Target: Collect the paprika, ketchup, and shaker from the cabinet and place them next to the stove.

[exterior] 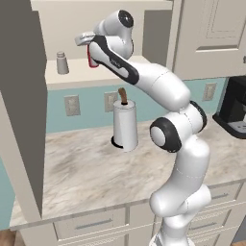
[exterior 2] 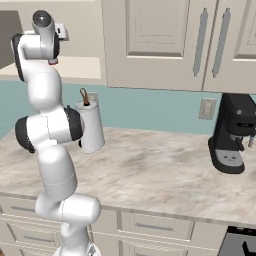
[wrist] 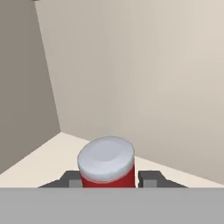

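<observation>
Inside the open cabinet (exterior: 29, 96), on its shelf, the ketchup (wrist: 106, 162) stands upright between the spread fingers (wrist: 150, 178), which flank it; whether they touch it I cannot tell. From the left base view the shaker (exterior: 62, 63) stands well apart to its left. Below, a paper towel roll (exterior 2: 90, 127) stands on the tabletop (exterior 2: 150, 165); the right base view adds a coffee machine (exterior 2: 231, 132).

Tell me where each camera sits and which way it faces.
Left base view: behind the arm's left, facing the open cabinet; arm rises lower right.
Right base view: behind its right, facing counter and coffee machine; arm at left.
Hand view: on the hand, facing the ketchup between the fingertips.
Both base views share the paper towel roll.
</observation>
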Tool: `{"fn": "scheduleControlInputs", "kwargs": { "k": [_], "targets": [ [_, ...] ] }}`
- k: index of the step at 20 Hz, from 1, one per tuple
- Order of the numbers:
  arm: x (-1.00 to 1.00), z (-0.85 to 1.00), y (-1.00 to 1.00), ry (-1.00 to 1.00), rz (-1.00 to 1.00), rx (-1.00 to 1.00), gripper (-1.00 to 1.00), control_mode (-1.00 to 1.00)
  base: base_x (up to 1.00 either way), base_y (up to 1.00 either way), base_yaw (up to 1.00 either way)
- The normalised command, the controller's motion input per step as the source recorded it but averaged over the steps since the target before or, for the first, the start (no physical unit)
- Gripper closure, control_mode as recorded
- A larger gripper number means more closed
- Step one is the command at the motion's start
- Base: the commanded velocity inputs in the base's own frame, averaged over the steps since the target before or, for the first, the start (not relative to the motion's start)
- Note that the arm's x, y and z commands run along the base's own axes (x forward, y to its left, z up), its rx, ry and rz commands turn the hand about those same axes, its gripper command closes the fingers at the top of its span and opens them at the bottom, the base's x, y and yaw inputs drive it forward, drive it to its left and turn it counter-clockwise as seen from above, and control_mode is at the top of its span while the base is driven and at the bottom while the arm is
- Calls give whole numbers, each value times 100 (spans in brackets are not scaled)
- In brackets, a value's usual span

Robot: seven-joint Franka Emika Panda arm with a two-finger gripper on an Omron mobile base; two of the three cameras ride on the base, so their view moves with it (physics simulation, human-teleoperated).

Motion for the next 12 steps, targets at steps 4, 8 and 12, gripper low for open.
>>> {"fn": "scheduleControlInputs", "kwargs": {
  "k": [4, 8, 12],
  "targets": [
    [0, 0, 0, 0, 0, 0, 100, -100, 0, 0, 0],
    [0, -6, 0, 0, 0, 0, 100, -100, 0, 0, 0],
    [-2, -18, -2, -5, 0, 2, 100, -100, 0, 0, 0]
  ]
}}
